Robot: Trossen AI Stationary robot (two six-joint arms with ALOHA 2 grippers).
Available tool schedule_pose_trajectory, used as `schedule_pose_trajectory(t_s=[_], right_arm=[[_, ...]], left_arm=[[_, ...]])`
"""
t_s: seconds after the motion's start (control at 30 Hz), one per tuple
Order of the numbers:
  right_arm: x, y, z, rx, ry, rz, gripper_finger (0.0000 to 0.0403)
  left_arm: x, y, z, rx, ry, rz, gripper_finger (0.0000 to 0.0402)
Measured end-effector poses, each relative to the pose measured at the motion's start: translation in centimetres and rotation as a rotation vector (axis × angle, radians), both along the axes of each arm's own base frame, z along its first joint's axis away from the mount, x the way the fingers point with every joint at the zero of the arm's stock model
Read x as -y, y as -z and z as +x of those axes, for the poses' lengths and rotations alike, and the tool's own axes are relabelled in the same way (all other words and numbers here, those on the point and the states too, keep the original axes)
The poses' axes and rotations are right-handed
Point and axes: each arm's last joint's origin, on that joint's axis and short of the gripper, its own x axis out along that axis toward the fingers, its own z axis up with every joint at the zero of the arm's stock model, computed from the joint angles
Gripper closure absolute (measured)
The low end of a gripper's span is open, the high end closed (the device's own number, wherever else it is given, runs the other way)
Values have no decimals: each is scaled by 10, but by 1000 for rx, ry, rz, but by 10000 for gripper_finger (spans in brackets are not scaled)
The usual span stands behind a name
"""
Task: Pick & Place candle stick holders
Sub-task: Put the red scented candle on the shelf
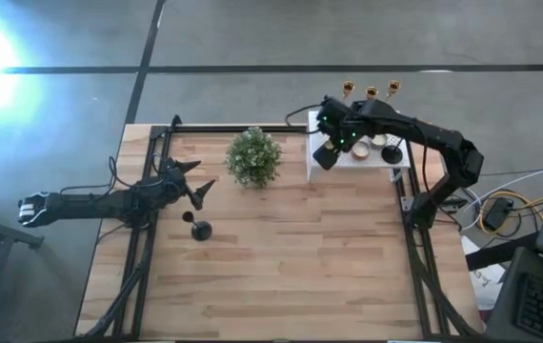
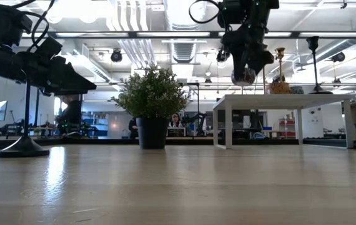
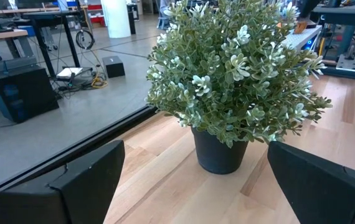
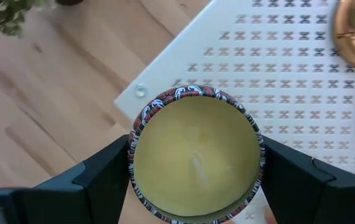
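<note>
I'm seeing three gold holders (image 1: 371, 90) standing upright along the far right edge, one black holder (image 1: 199, 228) standing upright left of centre, another (image 1: 392, 153) at right.

The potted plant (image 1: 253, 156) stands on the desk (image 1: 281, 276) near its far edge, left of the perforated box (image 1: 348, 160). Three candle stick holders (image 1: 371, 92) apparently stand along the box's far side. One black holder (image 1: 199, 229) stands well apart, left of centre.
</note>
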Motion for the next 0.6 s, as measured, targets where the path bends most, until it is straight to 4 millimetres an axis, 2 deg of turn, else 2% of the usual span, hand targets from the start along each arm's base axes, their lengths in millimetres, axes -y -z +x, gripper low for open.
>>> schedule_pose_trajectory(t_s=[0.6], right_arm=[[23, 0, -14, -12, 92, -17, 113]], left_arm=[[0, 0, 0, 0, 0, 0, 3]])
